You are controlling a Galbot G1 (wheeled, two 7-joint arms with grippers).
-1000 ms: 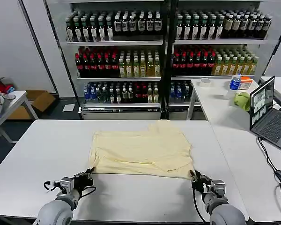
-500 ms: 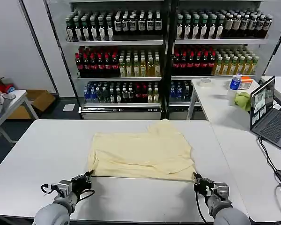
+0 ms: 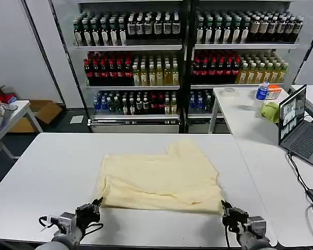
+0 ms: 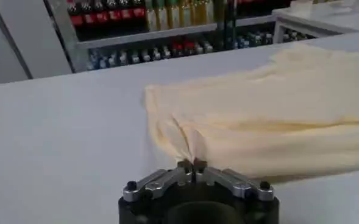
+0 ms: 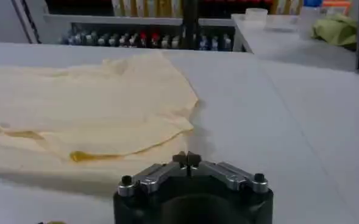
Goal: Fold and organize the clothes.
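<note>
So the pale yellow, thin soft short-sleeved T-shirt is lying flat-ish on the white worktop, folded over itself with some creases and one sleeve sticking out on the far side from both grippers.

The left gripper sits low at the near edge of the worktop, right at the shirt's near left corner. In the left wrist view its fingertips are pressed together and a pinch of the shirt's hem bunches up right at them, so it's clamped on the cloth.

The right gripper is the same deal at the near right corner. In the right wrist view its tips meet, with the shirt's edge touching them, but I honestly can't tell if it's actually got cloth nipped or just sits against it.
</note>
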